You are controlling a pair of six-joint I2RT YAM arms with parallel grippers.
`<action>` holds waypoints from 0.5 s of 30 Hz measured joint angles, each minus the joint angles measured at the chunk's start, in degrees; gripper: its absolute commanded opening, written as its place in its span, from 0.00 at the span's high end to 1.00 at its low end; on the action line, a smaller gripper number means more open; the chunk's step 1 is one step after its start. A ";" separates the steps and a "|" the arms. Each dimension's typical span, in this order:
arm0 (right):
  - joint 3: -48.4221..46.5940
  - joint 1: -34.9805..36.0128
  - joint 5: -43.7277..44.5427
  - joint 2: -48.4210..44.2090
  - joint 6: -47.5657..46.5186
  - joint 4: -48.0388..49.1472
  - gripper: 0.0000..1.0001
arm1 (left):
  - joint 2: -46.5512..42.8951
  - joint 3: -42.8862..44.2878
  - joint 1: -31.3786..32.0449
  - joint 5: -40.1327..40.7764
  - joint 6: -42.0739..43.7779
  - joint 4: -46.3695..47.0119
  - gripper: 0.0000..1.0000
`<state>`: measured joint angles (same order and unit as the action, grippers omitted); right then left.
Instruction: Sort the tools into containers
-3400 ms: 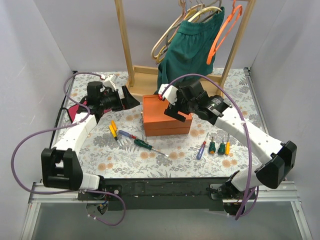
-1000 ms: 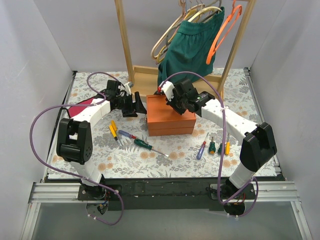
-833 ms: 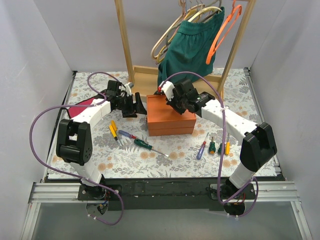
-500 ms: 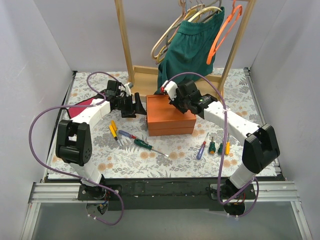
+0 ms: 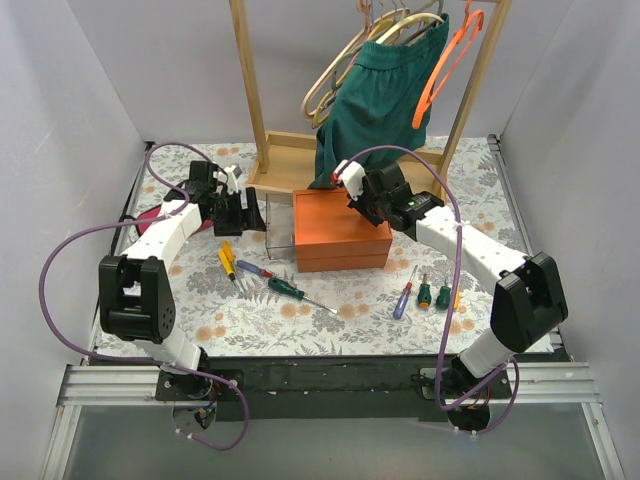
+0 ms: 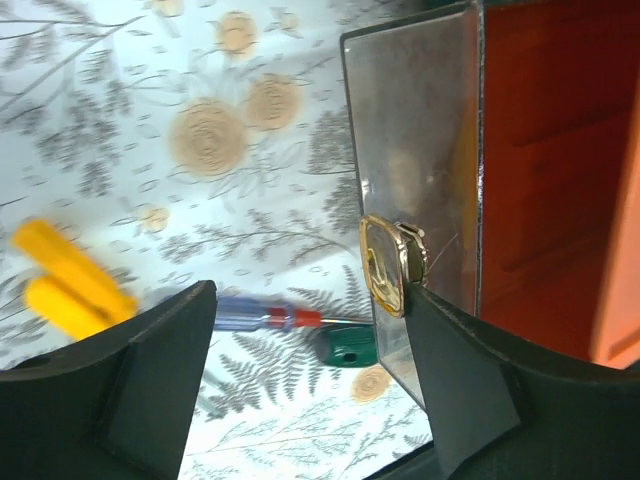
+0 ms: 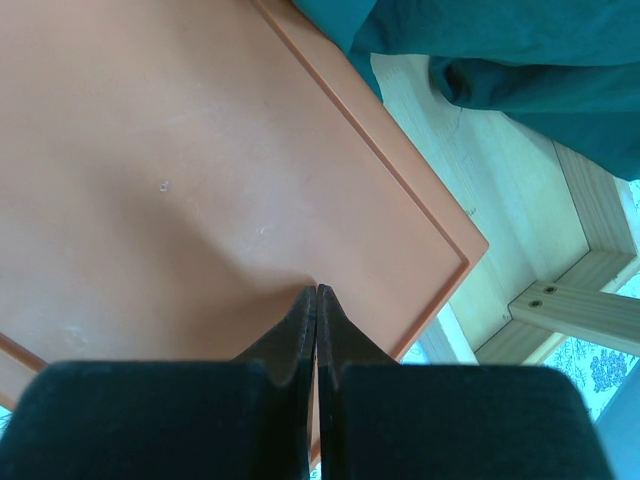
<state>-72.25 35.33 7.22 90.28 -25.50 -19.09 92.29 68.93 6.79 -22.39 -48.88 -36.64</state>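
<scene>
The orange box [image 5: 340, 238] stands mid-table, with its clear drawer pulled out of its left side. My left gripper [image 5: 243, 212] is open just left of the clear drawer. In the left wrist view the clear drawer [image 6: 415, 150] shows a gold latch [image 6: 385, 262] just inside my right finger [image 6: 460, 390]. Below lie two yellow screwdrivers [image 6: 70, 280], a purple-and-red one [image 6: 260, 315] and a green one [image 6: 350, 345]. My right gripper [image 7: 317, 292] is shut with its tips on the orange lid [image 7: 150, 180]. Several more screwdrivers [image 5: 424, 293] lie right of the box.
A wooden rack [image 5: 250, 90] with hangers and a green garment [image 5: 380, 90] stands behind the box, with its base tray [image 5: 290, 160] close to it. A dark red object [image 5: 150, 215] lies at the left edge. Purple cables loop over both arms.
My left gripper has drawn back to the left, away from the orange box, and closed a little. The clear drawer now shows beside the orange box. My right gripper shifted slightly back along the lid.
</scene>
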 measured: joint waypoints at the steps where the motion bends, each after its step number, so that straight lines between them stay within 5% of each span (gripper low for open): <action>1: 0.02 -0.07 0.07 -0.04 -0.02 0.00 0.99 | -0.44 -0.24 -0.46 0.63 0.28 -0.24 0.22; 9: 0.02 -0.50 0.33 -0.20 -0.15 -0.15 0.98 | -0.92 1.03 -1.51 2.82 -0.02 -1.27 0.12; 10: 0.02 -0.68 0.55 -0.37 0.09 -0.55 0.87 | -0.92 1.64 -1.62 2.71 -0.31 -0.94 0.11; 11: -0.02 -0.87 0.83 -0.66 0.35 -1.11 0.61 | -1.03 2.21 -1.75 2.56 -0.63 -0.52 0.10; 12: -0.07 -1.25 1.20 -1.18 0.92 -2.16 0.49 | -1.25 2.84 -1.88 2.40 -0.90 0.09 0.07; 15: -0.04 -2.60 2.58 -4.22 2.40 -5.99 0.32 | -3.89 4.39 -2.32 2.16 -1.92 2.49 0.05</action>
<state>-72.29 32.73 9.80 86.06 -23.09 -25.08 88.40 73.32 4.47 -20.23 -50.81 -34.15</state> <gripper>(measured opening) 0.529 0.930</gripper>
